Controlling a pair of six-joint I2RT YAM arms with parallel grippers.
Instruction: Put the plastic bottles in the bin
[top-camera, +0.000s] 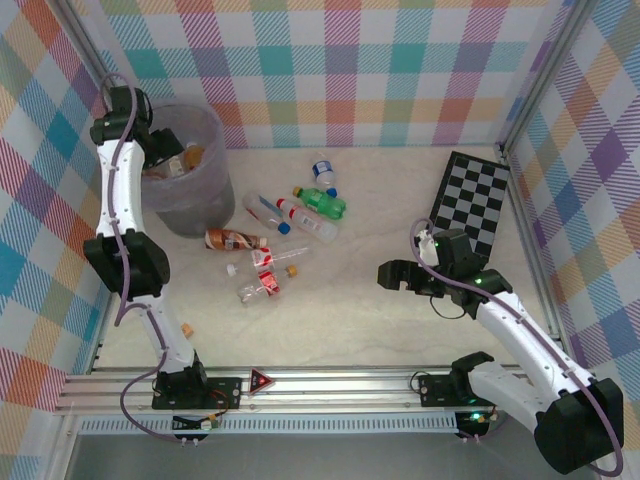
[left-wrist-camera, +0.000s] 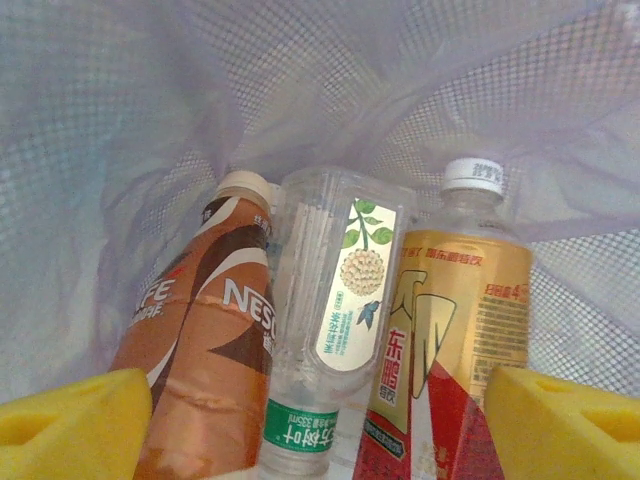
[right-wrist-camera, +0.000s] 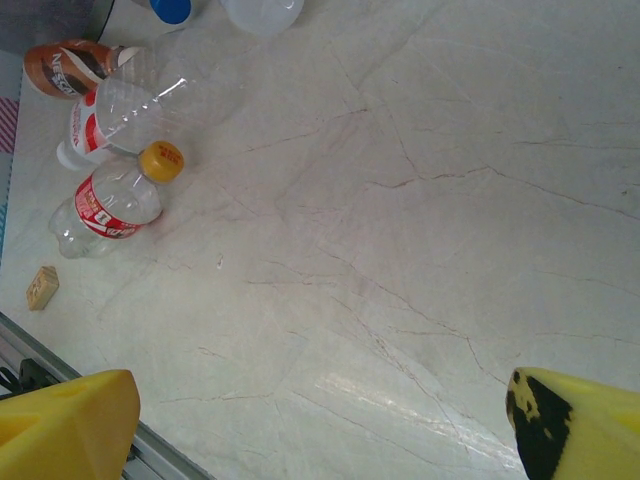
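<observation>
The bin (top-camera: 208, 200), grey-lavender with a thin liner, stands at the far left. My left gripper (top-camera: 165, 152) hangs over its mouth, open. In the left wrist view the gripper (left-wrist-camera: 320, 430) has its yellow pads wide apart, and below them three bottles lie in the bin: a brown one (left-wrist-camera: 205, 340), a clear one (left-wrist-camera: 330, 300) and an amber-gold one (left-wrist-camera: 455, 320). Several plastic bottles lie on the table right of the bin, among them a brown one (top-camera: 232, 239), a green one (top-camera: 324, 204) and a clear red-labelled one (top-camera: 262, 286). My right gripper (top-camera: 393, 275) hovers open over bare table, empty (right-wrist-camera: 320, 430).
A black-and-white checkerboard (top-camera: 475, 205) lies at the far right. A small tan block (right-wrist-camera: 42, 287) sits near the front rail (top-camera: 330, 380). In the right wrist view a clear bottle with an orange cap (right-wrist-camera: 105, 205) lies at the upper left. Checked walls enclose the table.
</observation>
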